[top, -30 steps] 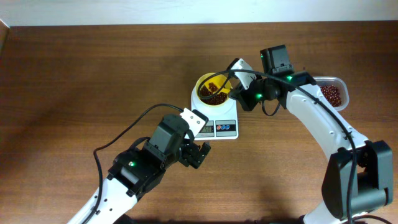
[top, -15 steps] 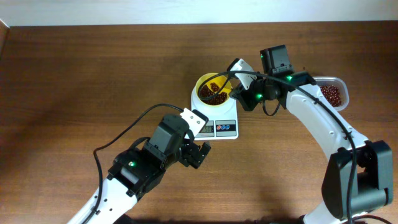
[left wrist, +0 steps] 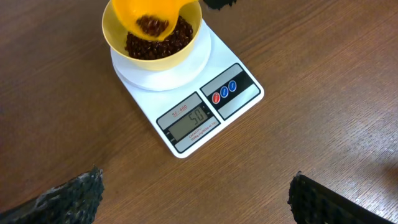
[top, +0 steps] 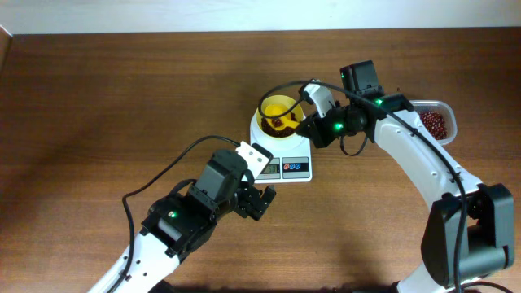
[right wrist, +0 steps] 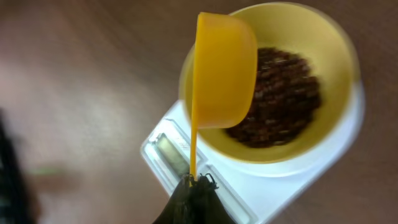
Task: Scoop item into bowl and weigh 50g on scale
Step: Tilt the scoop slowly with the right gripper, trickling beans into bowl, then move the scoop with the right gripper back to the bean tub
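The white scale (top: 285, 155) (left wrist: 205, 115) (right wrist: 298, 186) stands mid-table, its display reading 50. The pale-yellow bowl (top: 264, 122) (left wrist: 118, 53) (right wrist: 323, 43) sits on it, holding red-brown beans (left wrist: 158, 45) (right wrist: 280, 106). My right gripper (top: 313, 126) (right wrist: 196, 183) is shut on the handle of the darker yellow scoop (top: 281, 107) (left wrist: 152, 15) (right wrist: 224, 71), tilted on its side over the bowl with a few beans in it. My left gripper (top: 259, 199) (left wrist: 196, 196) is open and empty over the table, in front of the scale.
A clear plastic tub (top: 444, 110) with more beans (top: 435, 122) stands at the right, behind my right arm. A pale wall edge runs along the table's far side.
My right gripper has shifted and slightly turned the scoop above the bowl. The left arm has not moved.
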Motion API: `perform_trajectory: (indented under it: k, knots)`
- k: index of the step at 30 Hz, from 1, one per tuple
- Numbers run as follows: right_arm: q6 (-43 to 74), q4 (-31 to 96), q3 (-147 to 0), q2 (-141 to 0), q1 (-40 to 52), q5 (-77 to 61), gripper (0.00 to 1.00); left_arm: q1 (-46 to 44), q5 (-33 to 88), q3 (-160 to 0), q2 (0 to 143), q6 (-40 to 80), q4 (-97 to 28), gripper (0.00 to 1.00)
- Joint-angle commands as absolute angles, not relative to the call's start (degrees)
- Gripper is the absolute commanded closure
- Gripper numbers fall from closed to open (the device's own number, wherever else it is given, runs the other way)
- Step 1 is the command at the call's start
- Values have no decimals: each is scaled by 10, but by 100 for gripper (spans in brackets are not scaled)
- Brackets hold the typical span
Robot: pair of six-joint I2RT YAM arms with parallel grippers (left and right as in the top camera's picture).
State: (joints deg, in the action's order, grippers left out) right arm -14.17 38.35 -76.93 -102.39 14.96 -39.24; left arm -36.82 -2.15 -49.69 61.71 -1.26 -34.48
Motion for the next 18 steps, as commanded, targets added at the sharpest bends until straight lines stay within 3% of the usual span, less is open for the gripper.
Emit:
perform_trajectory:
  k: [1, 7, 12, 18]
  knots:
    - [-47, 388, -771, -1025, 154, -491, 96, -366, -26, -494, 611, -7, -344, 1]
    - [46, 388, -772, -1025, 135, -585, 96, -366, -26, -494, 611, -7, -344, 1]
    - [70, 388, -772, -1025, 65, -688, 96, -366, -26, -494, 611, -7, -344, 1]
    - [127, 388, -772, -1025, -19, -696, 96, -366, -26, -494, 611, -7, -344, 1]
